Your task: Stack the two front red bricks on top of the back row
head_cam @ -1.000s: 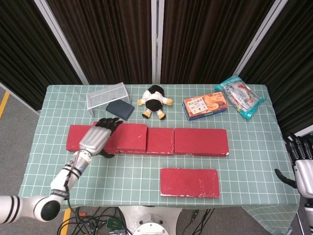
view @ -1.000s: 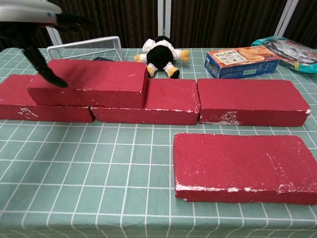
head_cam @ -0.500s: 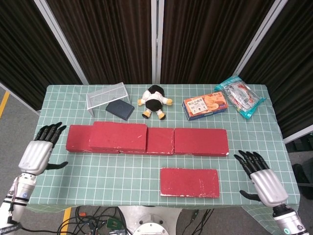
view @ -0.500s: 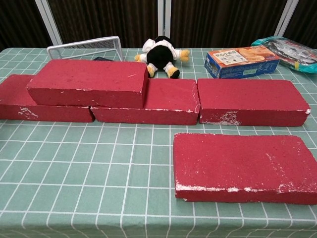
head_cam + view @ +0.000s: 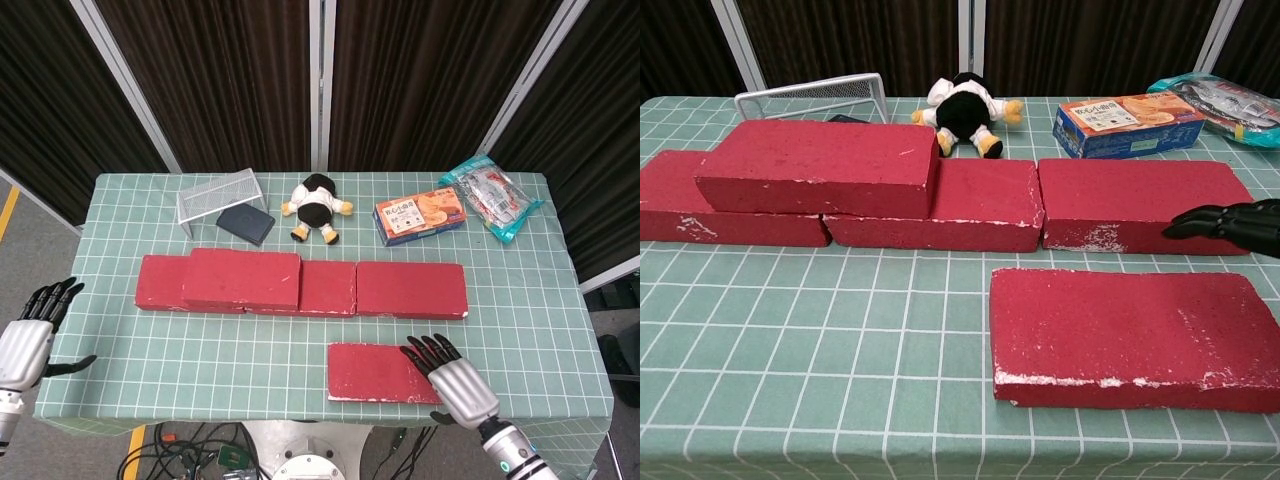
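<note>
Bricks first, from the head view: a back row of red bricks runs across the middle of the green-checked worktop, and one stacked brick already lies on top of the row's left part. A single front brick lies flat nearer the robot, right of centre and apart from the row. The right hand sits over the front brick's right end, fingers spread and holding nothing; whether it touches the brick cannot be told. The left hand hangs off the worktop's left edge, fingers apart and empty. Behind the row lie a wire rack, a dark pouch, a plush toy, a snack box and a plastic packet.

Chest view: the stacked brick rests across the joint of the two left bricks below it. The front brick lies just in front of the row's right brick. Dark fingertips of the right hand reach in from the right edge, above the front brick's far right corner. The left hand does not show here.
</note>
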